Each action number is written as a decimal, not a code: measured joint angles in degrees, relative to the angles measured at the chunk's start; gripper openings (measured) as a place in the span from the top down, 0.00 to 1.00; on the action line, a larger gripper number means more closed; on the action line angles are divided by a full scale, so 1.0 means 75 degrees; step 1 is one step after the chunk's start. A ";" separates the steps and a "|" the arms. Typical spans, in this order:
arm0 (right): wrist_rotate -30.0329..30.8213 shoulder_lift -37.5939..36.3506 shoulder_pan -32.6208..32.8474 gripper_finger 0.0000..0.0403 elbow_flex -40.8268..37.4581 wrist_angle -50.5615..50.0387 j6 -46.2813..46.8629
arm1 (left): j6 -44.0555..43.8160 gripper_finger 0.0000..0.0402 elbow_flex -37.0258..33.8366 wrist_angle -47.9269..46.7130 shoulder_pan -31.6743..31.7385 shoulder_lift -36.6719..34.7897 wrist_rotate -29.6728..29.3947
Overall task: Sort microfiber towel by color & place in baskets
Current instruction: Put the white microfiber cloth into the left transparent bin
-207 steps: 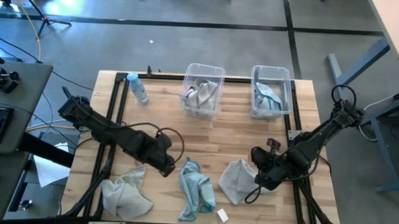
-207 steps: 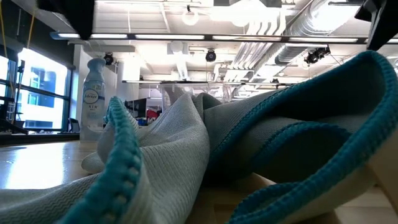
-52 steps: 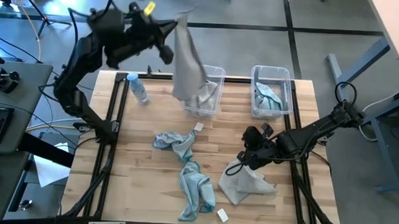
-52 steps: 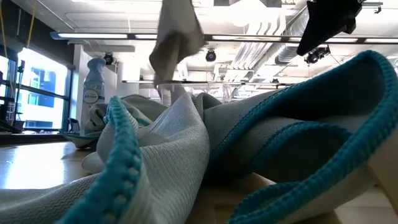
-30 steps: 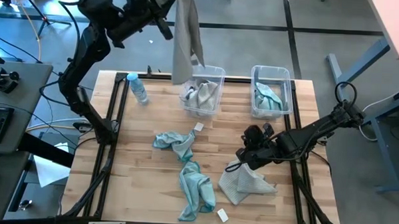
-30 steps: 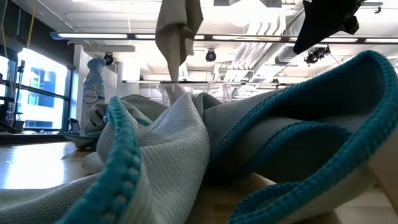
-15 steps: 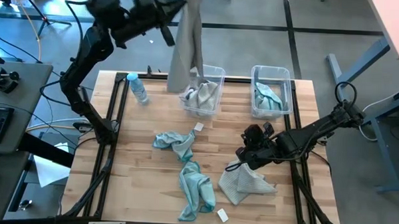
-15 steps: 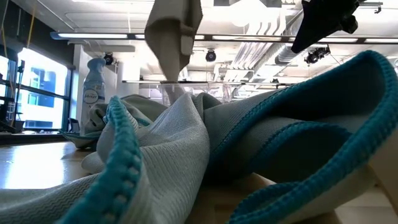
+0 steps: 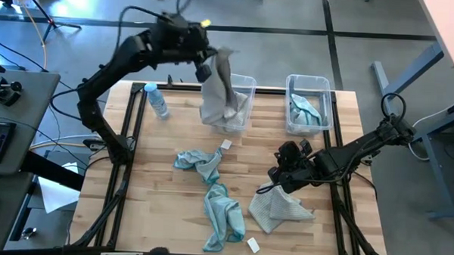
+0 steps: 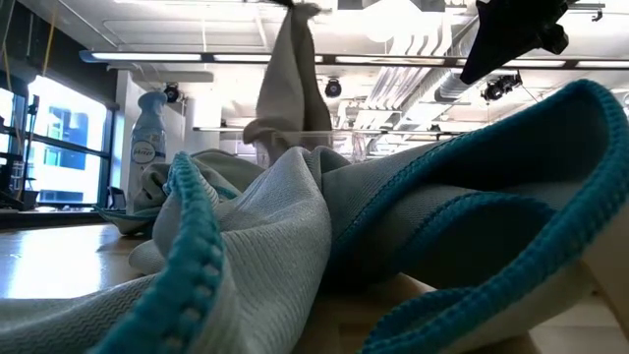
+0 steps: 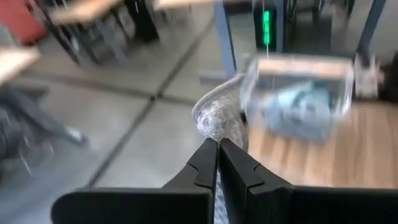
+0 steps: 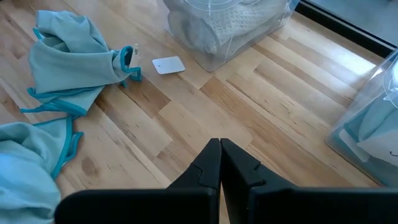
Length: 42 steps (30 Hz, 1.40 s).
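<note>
Your right gripper (image 9: pixel 277 175) sat over the table (image 9: pixel 165 163) toward its near right part, fingers closed together with nothing between them, past the far side of the pale grey towel (image 9: pixel 279 209) lying crumpled at the near edge. To that towel's left, a blue-teal towel (image 9: pixel 222 214) lay in a long heap near the front, with a small white block (image 9: pixel 252 245) beside its near end. A second blue-teal towel (image 9: pixel 198 162) lay bunched toward the middle of the table, and a small white tag (image 12: pixel 168 65) rested on the wood just past it.

Farther back, your left gripper (image 9: pixel 207 64) was raised over the far edge, closed on the top of a grey towel (image 9: pixel 218 88) that hung down from it into the left basket (image 9: pixel 243 86). The towel's lower end reached the grey cloths already heaped in that basket. The right basket (image 9: pixel 310 85) stood beside it, apart, holding blue-teal cloth (image 9: pixel 306 111). A Febreze spray bottle (image 9: pixel 157 100) stood at the far left of the table, well clear of both baskets.
</note>
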 joint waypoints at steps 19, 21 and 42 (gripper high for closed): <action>-0.0020 0.0000 0.0000 1.00 0.0000 0.0000 0.0000 | -0.0560 1.00 -0.4737 0.1449 -0.0287 0.0001 0.0330; -0.0026 0.0000 0.0000 1.00 0.0000 0.0000 0.0000 | -0.0403 1.00 -0.4874 0.1771 -0.0353 -0.0006 0.0553; -0.0003 0.0000 0.0000 1.00 0.0000 0.0027 0.0468 | -0.1996 1.00 -0.4987 0.8151 -0.0096 -0.0015 0.3994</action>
